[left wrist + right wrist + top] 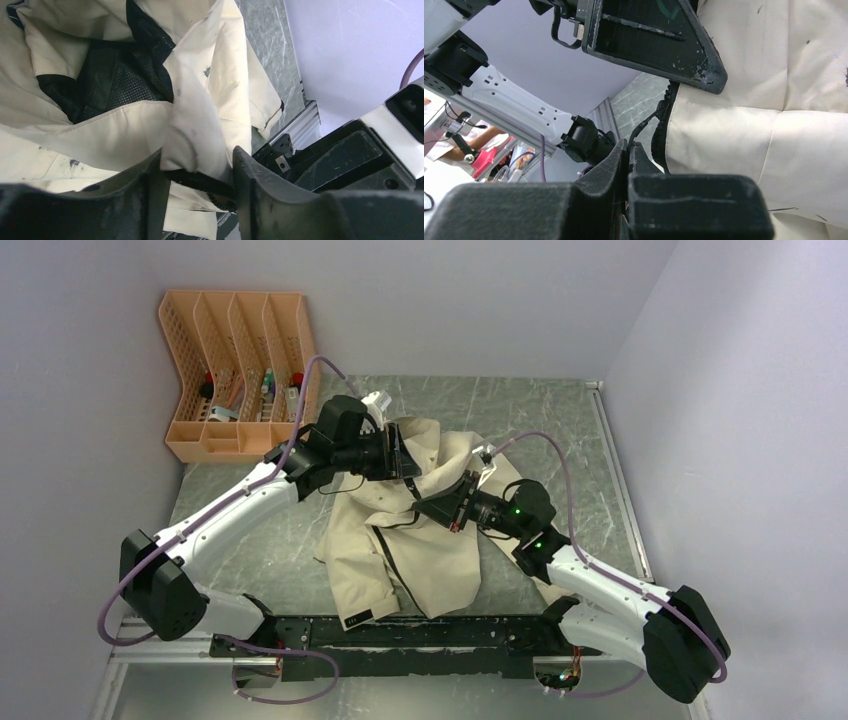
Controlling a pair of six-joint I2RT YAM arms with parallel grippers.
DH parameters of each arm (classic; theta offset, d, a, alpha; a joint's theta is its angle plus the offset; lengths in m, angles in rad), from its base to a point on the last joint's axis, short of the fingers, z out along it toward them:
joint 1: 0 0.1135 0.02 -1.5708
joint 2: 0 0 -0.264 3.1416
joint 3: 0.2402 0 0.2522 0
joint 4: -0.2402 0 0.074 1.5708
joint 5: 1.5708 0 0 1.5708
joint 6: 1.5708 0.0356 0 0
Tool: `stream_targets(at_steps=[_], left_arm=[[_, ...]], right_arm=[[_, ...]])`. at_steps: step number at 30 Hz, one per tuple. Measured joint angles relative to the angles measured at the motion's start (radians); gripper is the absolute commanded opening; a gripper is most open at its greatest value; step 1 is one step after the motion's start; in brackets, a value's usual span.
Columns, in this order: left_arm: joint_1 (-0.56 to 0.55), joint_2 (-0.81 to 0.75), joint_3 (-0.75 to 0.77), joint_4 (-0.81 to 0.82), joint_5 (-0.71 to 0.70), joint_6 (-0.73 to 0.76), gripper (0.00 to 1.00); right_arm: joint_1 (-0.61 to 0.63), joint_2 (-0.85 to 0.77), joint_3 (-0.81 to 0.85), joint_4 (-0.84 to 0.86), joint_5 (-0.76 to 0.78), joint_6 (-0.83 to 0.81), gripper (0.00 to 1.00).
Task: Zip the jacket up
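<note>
Grey-green, perhaps stone, table (pixel 540 405) under jacket (pixel 432 570); lilac walls (pixel 450 300)

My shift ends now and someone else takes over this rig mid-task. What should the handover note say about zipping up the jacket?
Left claw: closing on the jacket front edge by the zip teeth, near the collar end.
Right claw: closed on a thin dark tab, apparently the zip pull, close to the left claw.
Jacket: spread on the table, hem toward the arms.
Done: right grip set.
Left: the collar end is open, dark lining showing; probably draw the pull toward the left claw. How far the zip is closed below is unclear.
</note>
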Motion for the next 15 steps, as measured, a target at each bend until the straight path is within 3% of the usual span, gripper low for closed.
stream_targets(at_steps=[6, 15], left_arm=[[0.001, 0.004, 0.0, 0.011, 0.019, -0.006, 0.1], [0.0, -0.007, 0.0, 0.017, 0.017, -0.005, 0.08]], right_arm=[[0.004, 0.0, -0.015, 0.005, 0.0, -0.003, 0.0], [0.005, 0.0, -0.015, 0.004, 0.008, -0.003, 0.0]])
